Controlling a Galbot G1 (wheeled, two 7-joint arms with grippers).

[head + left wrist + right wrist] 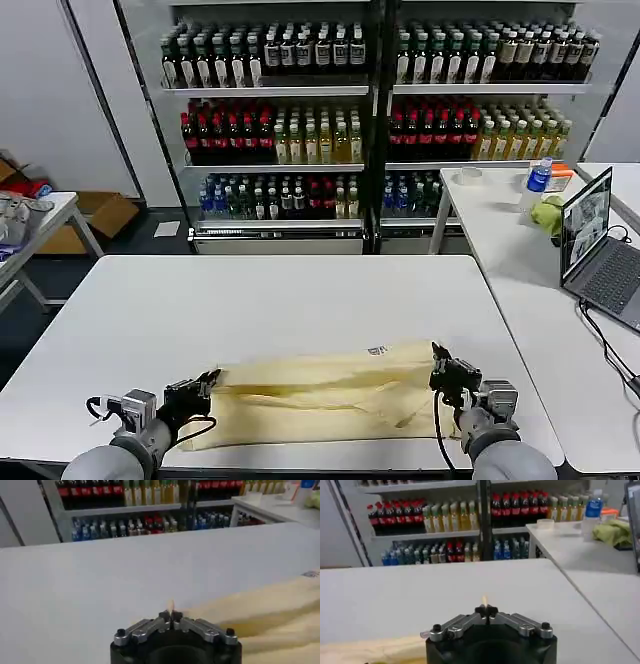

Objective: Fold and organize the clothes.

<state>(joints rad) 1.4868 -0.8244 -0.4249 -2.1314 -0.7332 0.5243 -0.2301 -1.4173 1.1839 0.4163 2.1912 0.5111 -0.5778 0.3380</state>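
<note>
2 grippers — left (pixel 207 383), right (pixel 440 368) — each pinch an end of the T-shirt (pixel 320 395), stretched lengthwise between them.

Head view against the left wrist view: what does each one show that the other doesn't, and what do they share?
Head view alone: the whole folded T-shirt near the table's front edge, the right gripper at its right end, a laptop and a green cloth on the side table.

Left wrist view alone: the left gripper's fingers shut on a thin tip of cream fabric.

Both: the left gripper, the T-shirt, the white table, the shelves of bottles.
</note>
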